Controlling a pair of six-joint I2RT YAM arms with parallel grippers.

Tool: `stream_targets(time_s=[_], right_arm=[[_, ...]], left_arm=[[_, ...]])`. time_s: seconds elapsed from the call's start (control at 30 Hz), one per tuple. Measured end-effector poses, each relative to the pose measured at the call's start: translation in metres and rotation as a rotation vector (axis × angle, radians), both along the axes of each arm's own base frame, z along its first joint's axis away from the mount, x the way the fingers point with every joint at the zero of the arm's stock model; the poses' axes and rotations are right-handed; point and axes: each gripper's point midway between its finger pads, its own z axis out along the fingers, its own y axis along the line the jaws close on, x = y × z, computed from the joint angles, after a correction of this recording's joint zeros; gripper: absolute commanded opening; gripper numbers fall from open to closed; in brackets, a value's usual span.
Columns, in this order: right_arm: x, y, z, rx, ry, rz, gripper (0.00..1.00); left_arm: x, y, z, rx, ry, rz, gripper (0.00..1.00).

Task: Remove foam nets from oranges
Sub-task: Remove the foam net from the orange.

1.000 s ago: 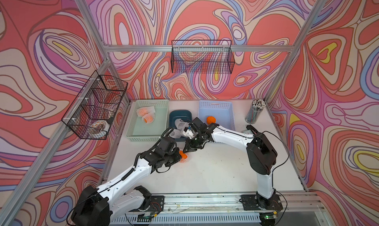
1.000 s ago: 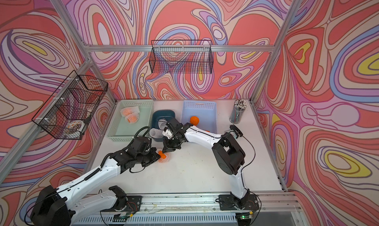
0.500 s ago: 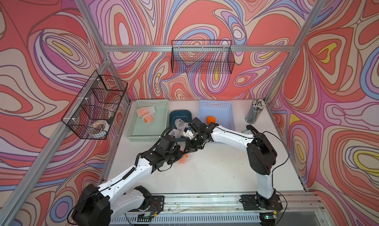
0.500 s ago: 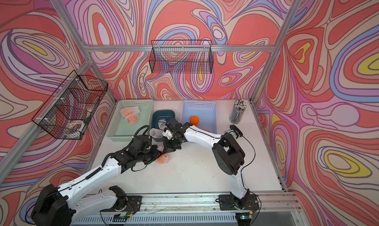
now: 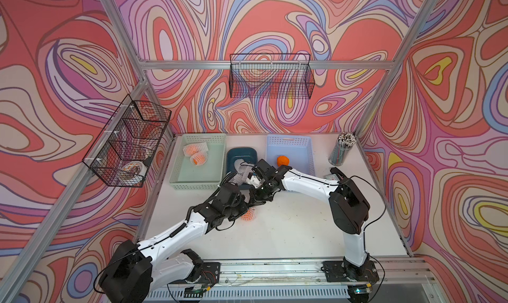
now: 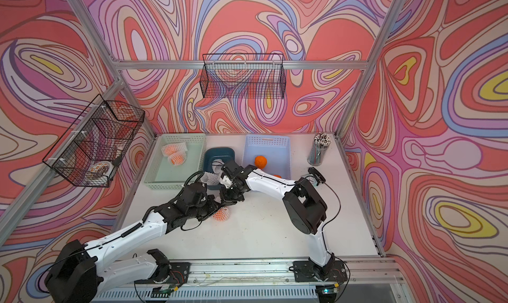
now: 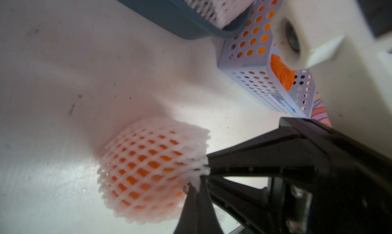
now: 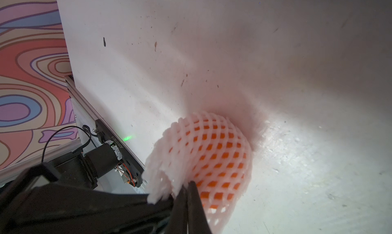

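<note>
Two grippers meet at one wrapped orange (image 5: 248, 215), which lies on the white table (image 5: 297, 233) just left of the frame's centre in both top views. The left gripper (image 5: 243, 206) reaches it from the lower left and the right gripper (image 5: 258, 200) from the upper right. Their black tips crowd together at the fruit's upper edge, and from this height the set of the jaws cannot be made out. Higher in the frame, a green basket (image 5: 192, 185) holds two netted oranges (image 5: 195, 154). A dark blue bin (image 5: 242, 153) holds loose nets (image 5: 242, 169), and a pale blue basket (image 5: 288, 142) holds a bare orange (image 5: 283, 160).

In the left wrist view the wrapped orange sits at lower centre with its foam net (image 7: 148, 150) around it. The left gripper (image 7: 201, 174) comes in from the bottom centre, its jaws closed tight on the net's frayed rim at the fruit's right side. The fruit itself lies outside the jaws, just beyond the tips.

In the right wrist view the wrapped orange (image 8: 218, 158) fills the lower centre. The right gripper (image 8: 180, 190) enters from the bottom centre, its jaws pinched together on a bunched fold of the net's loose end. The fruit sits beside the tips, not between them.
</note>
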Motion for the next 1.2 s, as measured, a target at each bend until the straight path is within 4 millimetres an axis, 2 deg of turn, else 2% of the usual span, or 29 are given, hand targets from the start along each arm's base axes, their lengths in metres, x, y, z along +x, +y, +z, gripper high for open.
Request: stream_targets(time_s=[0.33,0.43,0.6,0.77,0.97,1.2], right_arm=[[-0.002,0.000,0.004,0.022,0.017,-0.002,0.00],[0.002,-0.004,0.016,0.059,0.012,-0.011,0.11],[0.002,-0.002,0.037,0.144,-0.001,0.011,0.20],[-0.010,-0.002,0.034,0.175,0.026,0.048,0.28],[-0.017,-0.010,0.026,0.159,0.012,0.076,0.60],[-0.020,-0.025,0.054,0.175,-0.147,0.132,0.72]], left_arm=[[-0.005,0.007,-0.004,0.008,-0.009,0.012,0.00],[-0.008,0.007,-0.006,0.009,-0.002,0.008,0.00],[-0.010,0.009,-0.010,0.001,0.001,0.016,0.00],[-0.010,0.009,-0.008,-0.004,-0.002,0.020,0.00],[-0.010,0.009,-0.007,-0.008,-0.003,0.024,0.00],[-0.010,0.012,-0.004,-0.014,-0.007,0.033,0.00]])
